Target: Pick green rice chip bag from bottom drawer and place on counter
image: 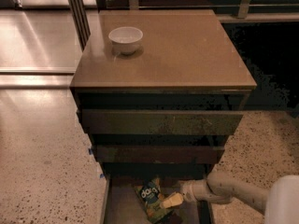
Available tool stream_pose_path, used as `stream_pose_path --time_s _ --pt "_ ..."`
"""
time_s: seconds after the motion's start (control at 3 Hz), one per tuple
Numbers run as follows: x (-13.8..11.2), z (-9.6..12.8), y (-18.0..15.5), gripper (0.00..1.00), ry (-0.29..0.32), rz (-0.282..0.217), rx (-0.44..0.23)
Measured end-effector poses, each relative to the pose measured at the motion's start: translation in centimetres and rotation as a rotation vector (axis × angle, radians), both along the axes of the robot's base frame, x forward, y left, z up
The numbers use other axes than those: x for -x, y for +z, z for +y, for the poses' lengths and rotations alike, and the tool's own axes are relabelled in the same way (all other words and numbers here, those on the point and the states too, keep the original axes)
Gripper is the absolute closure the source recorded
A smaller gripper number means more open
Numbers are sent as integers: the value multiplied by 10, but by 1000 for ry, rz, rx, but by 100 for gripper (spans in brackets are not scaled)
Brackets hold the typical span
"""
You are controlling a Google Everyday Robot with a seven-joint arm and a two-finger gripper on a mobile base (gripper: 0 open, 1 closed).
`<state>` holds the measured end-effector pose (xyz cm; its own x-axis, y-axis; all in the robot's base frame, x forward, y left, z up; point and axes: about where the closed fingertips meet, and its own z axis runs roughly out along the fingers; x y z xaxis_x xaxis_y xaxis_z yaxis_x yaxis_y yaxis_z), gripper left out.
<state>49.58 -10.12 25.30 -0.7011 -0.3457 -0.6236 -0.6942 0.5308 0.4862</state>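
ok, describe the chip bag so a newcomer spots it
Brown cabinet, white bowl on its counter. In the open bottom drawer lies the green rice chip bag, the hand beside its right edge. Nothing else there is green with a dark blue round patch.

Arm (240, 194): pale, enters from the lower right corner, reaches leftward almost level, with a slight bend midway.
Wrist (195, 190): ribbed pale collar, tilted down and left.
Gripper (172, 200): cream-coloured tip, points left and slightly down, low inside the bottom drawer (122, 210), nearer its right wall.
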Motion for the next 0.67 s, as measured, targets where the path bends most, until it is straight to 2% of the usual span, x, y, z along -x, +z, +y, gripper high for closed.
stream_pose_path --time_s 0.67 --pt "-3 -2 -8 0 -41 -12 11"
